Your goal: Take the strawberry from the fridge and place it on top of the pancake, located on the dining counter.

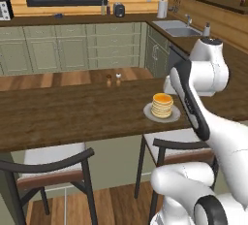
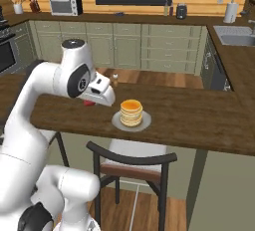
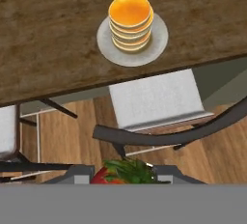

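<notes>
Strawberry (image 3: 116,174) in gripper (image 3: 120,175); pancake (image 3: 130,21) well beyond

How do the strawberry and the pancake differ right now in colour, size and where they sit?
The strawberry is red with green leaves; the pancake is golden-tan. The strawberry is one small lump; the pancake is a larger stack. The strawberry is held in the gripper, short of the dining counter; the pancake rests on its plate there.
</notes>
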